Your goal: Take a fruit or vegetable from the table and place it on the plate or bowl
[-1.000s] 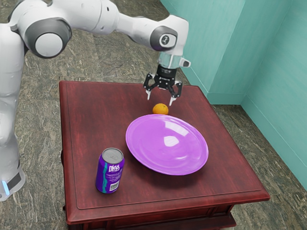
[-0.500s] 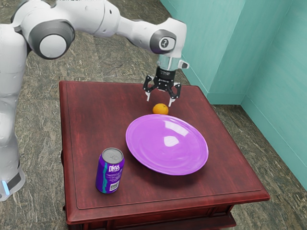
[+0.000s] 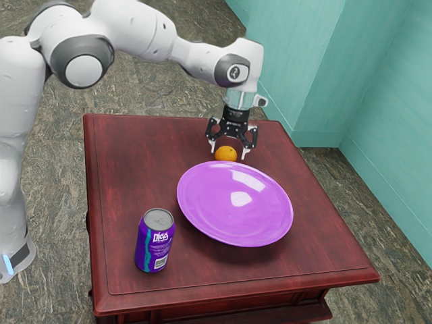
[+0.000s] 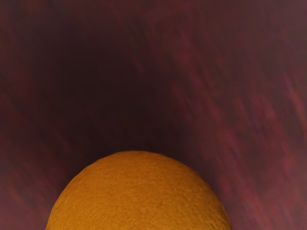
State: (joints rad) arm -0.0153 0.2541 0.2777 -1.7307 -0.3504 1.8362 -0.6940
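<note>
An orange [image 3: 226, 154] lies on the dark red table [image 3: 135, 162], just behind the far rim of the purple plate [image 3: 234, 202]. My gripper [image 3: 227, 148] has come down over the orange and is open, one finger on each side of the fruit's upper half with a gap to each. In the wrist view the orange [image 4: 139, 194] sits large and close under my hand, with the table's wood [image 4: 192, 72] beyond it.
A purple soda can [image 3: 156, 239] stands upright near the table's front, toward the exterior view's left of the plate. A teal wall [image 3: 351, 67] rises behind the table on the exterior view's right.
My hand has dropped from above the orange to its level, and the fingers now straddle it. The orange, plate and can have not moved.
</note>
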